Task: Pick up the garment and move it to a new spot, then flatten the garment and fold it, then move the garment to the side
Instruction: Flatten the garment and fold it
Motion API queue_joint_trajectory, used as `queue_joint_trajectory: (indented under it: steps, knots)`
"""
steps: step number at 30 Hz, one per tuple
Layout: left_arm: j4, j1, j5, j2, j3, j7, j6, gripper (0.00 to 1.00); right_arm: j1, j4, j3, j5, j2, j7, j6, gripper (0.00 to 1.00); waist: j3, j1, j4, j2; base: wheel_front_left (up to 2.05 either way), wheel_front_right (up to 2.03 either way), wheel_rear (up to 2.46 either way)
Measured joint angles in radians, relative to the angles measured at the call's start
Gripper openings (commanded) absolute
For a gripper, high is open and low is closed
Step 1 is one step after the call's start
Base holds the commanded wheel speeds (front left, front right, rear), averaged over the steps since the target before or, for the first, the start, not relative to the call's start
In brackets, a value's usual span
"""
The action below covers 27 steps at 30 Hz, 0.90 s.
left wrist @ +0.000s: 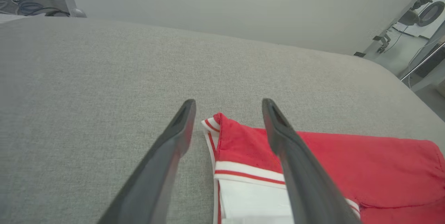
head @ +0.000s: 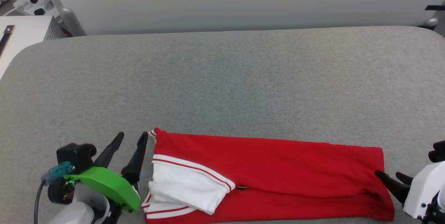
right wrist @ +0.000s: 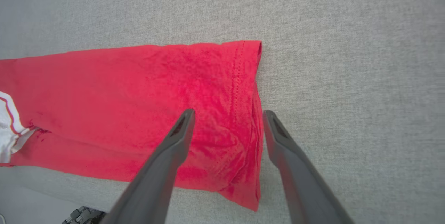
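The garment (head: 271, 172) lies folded into a long red band along the near edge of the grey padded table (head: 222, 85), a white striped sleeve (head: 184, 189) on top at its left end. My left gripper (head: 131, 137) stands open just left of that end; in the left wrist view the garment's (left wrist: 243, 140) striped corner sits between the spread fingers of the left gripper (left wrist: 227, 107). My right gripper (head: 389, 175) is open at the hem end. In the right wrist view the garment's (right wrist: 139, 88) stitched hem lies between the parted fingers of the right gripper (right wrist: 227, 116). Nothing is held.
The grey table stretches wide and bare behind the shirt to a pale wall (head: 222, 1). A white cabinet (head: 21, 32) and a power strip with cables (head: 27, 3) sit beyond the far left corner.
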Motion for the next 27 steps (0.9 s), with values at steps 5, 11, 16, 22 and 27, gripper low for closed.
queue_joint_trajectory:
  steps: [5, 11, 16, 22, 27]
  knots:
    - [-0.012, 0.001, 0.160, -0.095, 0.150, -0.057, -0.016, 1.00, 0.000, 0.008, -0.101, -0.088, 0.096, 0.056, 0.000, 1.00, 0.008, 0.0000, 0.011, 0.0000, 0.00, 0.00, 0.00]
    - [-0.091, 0.071, 0.459, -0.290, 0.390, -0.057, -0.119, 1.00, -0.002, 0.041, -0.188, -0.189, 0.172, 0.075, 0.000, 1.00, 0.027, 0.0001, 0.028, 0.0000, 0.00, 0.00, 0.00]
    - [-0.105, 0.150, 0.619, -0.412, 0.508, -0.058, -0.236, 1.00, -0.004, 0.076, -0.222, -0.230, 0.212, 0.080, 0.000, 1.00, 0.027, 0.0001, 0.042, 0.0000, 0.00, 0.00, 0.00]
    - [-0.085, 0.172, 0.709, -0.486, 0.568, -0.057, -0.284, 1.00, -0.022, 0.109, -0.244, -0.240, 0.227, 0.077, 0.000, 1.00, 0.040, 0.0001, 0.054, 0.0000, 0.00, 0.00, 0.00]
    - [-0.078, 0.172, 0.717, -0.493, 0.540, -0.058, -0.288, 1.00, -0.047, 0.144, -0.259, -0.254, 0.229, 0.074, 0.000, 1.00, 0.054, 0.0001, 0.064, 0.0000, 0.00, 0.00, 0.00]
